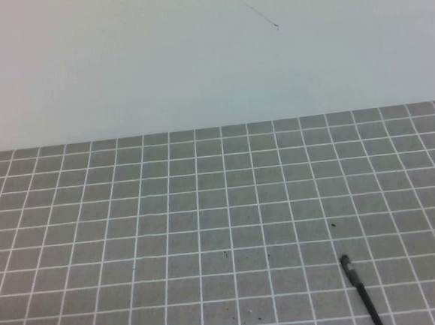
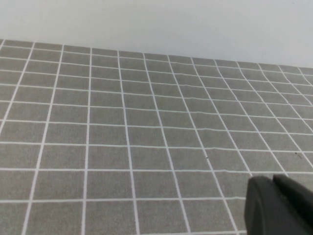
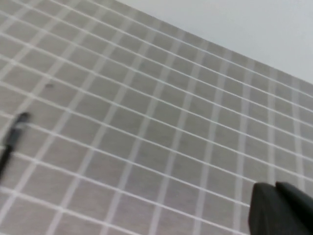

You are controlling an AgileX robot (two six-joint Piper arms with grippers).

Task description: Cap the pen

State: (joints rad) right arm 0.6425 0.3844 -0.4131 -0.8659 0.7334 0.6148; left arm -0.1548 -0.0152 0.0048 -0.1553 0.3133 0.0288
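One pen [image 1: 361, 290] on the mat [image 1: 170, 226], and that's the only loose thing in play: thin, black, lying flat down at about five o'clock in the high view, its tip end toward the mat's middle and its tail running off the near edge. The right wrist camera catches it too [image 3: 11, 137], blurred, at the picture's edge. No cap shows anywhere. Two grippers, both low and off to the corners of their own cameras. The left gripper [image 2: 279, 205] hangs above bare grid squares, fingers pressed together, holding nothing. The right gripper [image 3: 281, 208] sits likewise over the mat, fingers together and empty, well apart from the pen. Only a dark tip of the left one appears in the high view, at the bottom left corner.
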